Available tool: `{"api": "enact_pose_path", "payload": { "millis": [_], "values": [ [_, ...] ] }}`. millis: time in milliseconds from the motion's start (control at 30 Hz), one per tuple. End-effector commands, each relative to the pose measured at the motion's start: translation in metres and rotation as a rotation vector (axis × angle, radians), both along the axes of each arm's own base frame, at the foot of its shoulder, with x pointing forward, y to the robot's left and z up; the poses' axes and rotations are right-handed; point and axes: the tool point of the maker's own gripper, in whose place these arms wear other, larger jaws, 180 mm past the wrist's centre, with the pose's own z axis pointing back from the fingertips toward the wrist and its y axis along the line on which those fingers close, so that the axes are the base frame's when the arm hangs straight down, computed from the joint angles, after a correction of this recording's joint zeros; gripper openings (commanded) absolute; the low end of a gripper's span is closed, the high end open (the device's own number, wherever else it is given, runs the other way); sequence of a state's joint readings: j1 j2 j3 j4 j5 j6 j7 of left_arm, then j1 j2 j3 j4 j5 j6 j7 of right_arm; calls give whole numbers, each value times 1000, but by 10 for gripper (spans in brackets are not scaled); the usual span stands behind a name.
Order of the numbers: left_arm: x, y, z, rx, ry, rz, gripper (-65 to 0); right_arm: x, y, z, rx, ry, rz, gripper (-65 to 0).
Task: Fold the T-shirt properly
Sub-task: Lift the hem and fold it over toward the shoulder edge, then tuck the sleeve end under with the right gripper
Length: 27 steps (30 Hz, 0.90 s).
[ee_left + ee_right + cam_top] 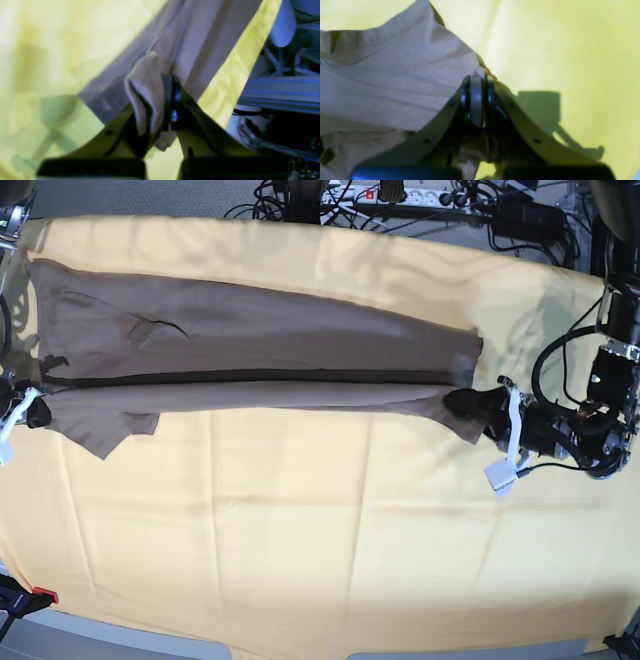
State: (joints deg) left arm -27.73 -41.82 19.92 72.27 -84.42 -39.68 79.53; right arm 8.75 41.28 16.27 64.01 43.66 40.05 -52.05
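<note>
Soft brown-grey cloth is seen stretched in a long band across the upper half of the base view: this is the T-shirt (260, 350). It is laid on a big pale yellow cloth (320, 540) by which the desk is covered. A dark fold line is seen along the middle of the shirt.

The left hand (478, 408), at the right of the base view, is clamped on the shirt's end. In the left wrist view a bunched lump of the shirt (146, 95) is squeezed between the black pads, and the rest is blurred.

The right hand (28, 412) is cut off at the left edge of the base view. In the right wrist view its pads (476, 100) are pressed together at the shirt's edge (395, 82), where a stitched hem is seen. How much cloth is pinched there cannot be made out.

Black cables (400, 200) are seen along the top edge.
</note>
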Motion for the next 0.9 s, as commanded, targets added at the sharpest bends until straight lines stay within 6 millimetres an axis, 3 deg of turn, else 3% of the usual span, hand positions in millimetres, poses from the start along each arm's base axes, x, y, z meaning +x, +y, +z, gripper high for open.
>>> {"api": "enact_pose_path", "payload": {
  "millis": [0, 133, 333, 367, 400, 467, 533, 600, 733, 867],
  "values": [
    [1, 5, 5, 5, -14, -3, -650, 9, -10, 22, -17, -42, -4, -650],
    [-18, 5, -13, 5, 46, -2, -650, 6, -9, 21, -6, -25, -2, -650],
    [-23, 7, -17, 10, 61, 0, -650, 6, -9, 21, -5, -26, -2, -650],
    [-23, 7, -17, 10, 61, 0, -650, 7, -9, 22, -6, -27, -3, -602],
    [-23, 7, -17, 10, 61, -1, -650, 7, -10, 23, -6, -28, -3, -496],
    [-23, 7, -17, 10, 61, -1, -527, 7, -14, 27, -16, -34, -5, -280],
    [-23, 7, -17, 10, 62, -1, -391, 9, -22, 35, -35, -50, -10, -177],
    [-17, 3, -13, -23, 39, 24, -318, 14, -29, 47, -50, -78, -15, -170],
    [-14, 1, -11, -44, 27, 39, -314, 26, -13, 65, 76, -167, -13, -170],
    [-17, 1, -13, -44, 37, 40, -314, 30, 10, 53, 154, -179, -5, -170]
  ]
}}
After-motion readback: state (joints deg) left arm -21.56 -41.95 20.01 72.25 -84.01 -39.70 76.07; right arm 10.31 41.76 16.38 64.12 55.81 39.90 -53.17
